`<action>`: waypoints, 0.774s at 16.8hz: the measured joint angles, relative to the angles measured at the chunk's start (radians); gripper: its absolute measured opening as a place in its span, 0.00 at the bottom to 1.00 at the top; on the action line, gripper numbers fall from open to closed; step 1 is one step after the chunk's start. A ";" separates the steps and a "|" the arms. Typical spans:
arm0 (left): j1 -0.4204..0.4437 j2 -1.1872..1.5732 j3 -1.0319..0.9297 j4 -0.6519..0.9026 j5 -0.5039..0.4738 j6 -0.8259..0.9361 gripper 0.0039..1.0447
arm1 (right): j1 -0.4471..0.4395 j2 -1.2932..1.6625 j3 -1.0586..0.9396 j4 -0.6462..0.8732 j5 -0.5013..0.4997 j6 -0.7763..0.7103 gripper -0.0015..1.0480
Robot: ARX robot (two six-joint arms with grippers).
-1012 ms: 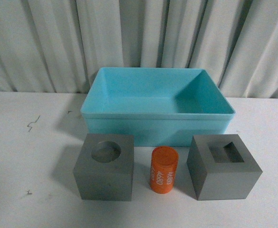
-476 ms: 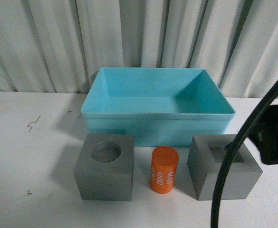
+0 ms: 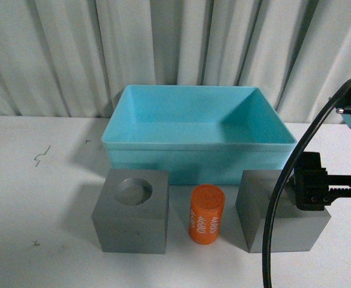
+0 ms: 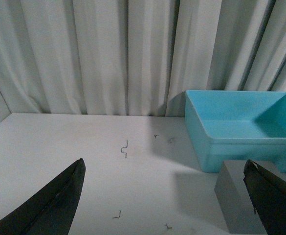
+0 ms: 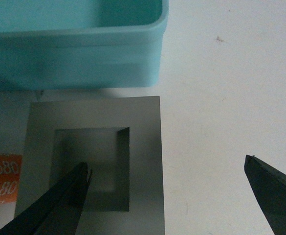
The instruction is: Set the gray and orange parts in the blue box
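The right pincer hangs spread wide over the square-recessed gray cube, at three o'clock from the orange cylinder; the cube looks rigid and probably heavy, so clamp its opposite flat walls.

Bin at rear centre of tabletop. Before it, row left to right: round-recess cube, cylinder, square-recess cube, none touching. Right gripper over square-recess cube.

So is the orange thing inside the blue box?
No, the orange cylinder stands on the table, outside and in front of the blue box.
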 joint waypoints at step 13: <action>0.000 0.000 0.000 0.000 0.000 0.000 0.94 | -0.051 0.109 0.025 0.024 -0.040 0.130 0.25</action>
